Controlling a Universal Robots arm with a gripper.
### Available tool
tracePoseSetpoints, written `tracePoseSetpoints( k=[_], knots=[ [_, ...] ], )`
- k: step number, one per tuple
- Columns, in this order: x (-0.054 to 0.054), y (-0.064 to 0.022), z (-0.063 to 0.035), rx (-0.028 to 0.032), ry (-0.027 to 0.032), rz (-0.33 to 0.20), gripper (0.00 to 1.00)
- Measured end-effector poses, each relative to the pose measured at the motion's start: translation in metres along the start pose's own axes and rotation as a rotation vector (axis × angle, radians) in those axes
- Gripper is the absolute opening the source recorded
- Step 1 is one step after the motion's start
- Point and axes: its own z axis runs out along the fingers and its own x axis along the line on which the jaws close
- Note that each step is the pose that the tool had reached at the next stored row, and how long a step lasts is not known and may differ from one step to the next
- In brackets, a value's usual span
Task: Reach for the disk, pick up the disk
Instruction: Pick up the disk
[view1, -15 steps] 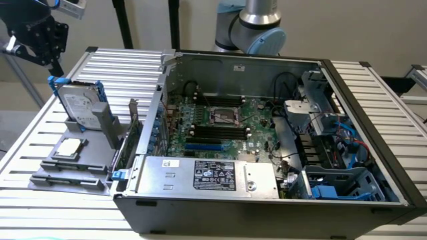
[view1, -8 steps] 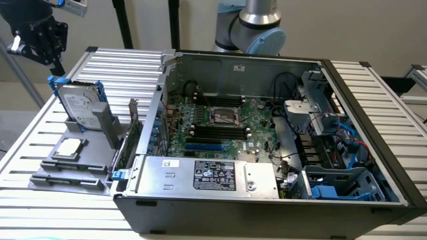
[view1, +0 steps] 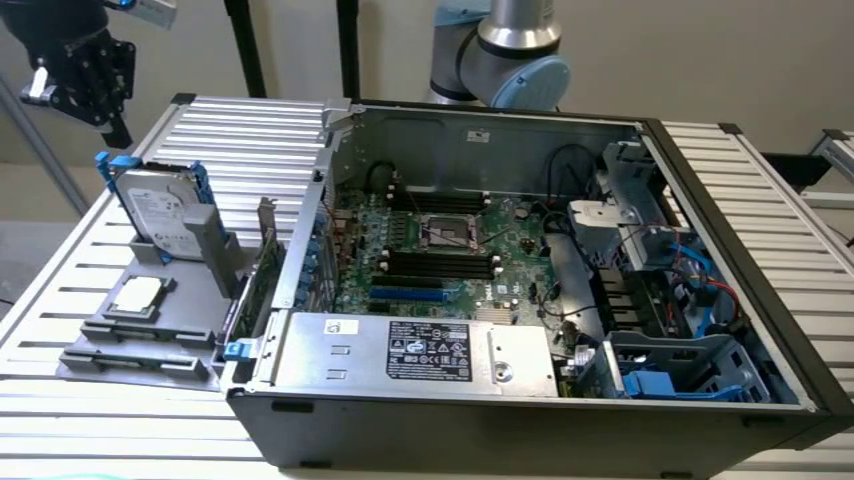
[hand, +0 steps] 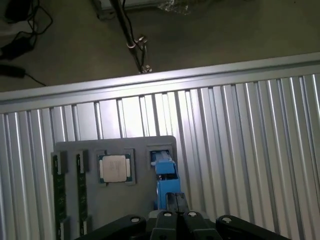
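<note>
Exterior view: closed tool (view1: 115, 126) well above disk (view1: 160, 212).

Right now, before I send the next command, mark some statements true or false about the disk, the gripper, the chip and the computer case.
1. The disk stands on edge in the grey holder. True.
2. The gripper is shut on the disk. False: it is shut, but it hangs above the disk, apart from it, and holds nothing.
3. The square chip lies flat in the same grey holder, beside the disk. True.
4. The computer case is closed. False: it is open, with the motherboard showing.
5. The disk sits inside the case. False: it is outside, on the exterior view's left of the case.
</note>
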Motion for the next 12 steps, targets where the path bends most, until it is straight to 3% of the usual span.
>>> tracePoseSetpoints(
  k=[6,8,9,12],
  knots=[
    [0.0003,0.0014,0.0001,0.0013,-0.0002,-0.003,0.12],
    [0.0003,0.0014,0.0001,0.0013,-0.0001,-0.003,0.24],
    [0.0003,0.0014,0.0001,0.0013,-0.0002,-0.003,0.24],
    [0.0003,0.0015,0.0002,0.0011,-0.0001,-0.003,0.42]
  ],
)
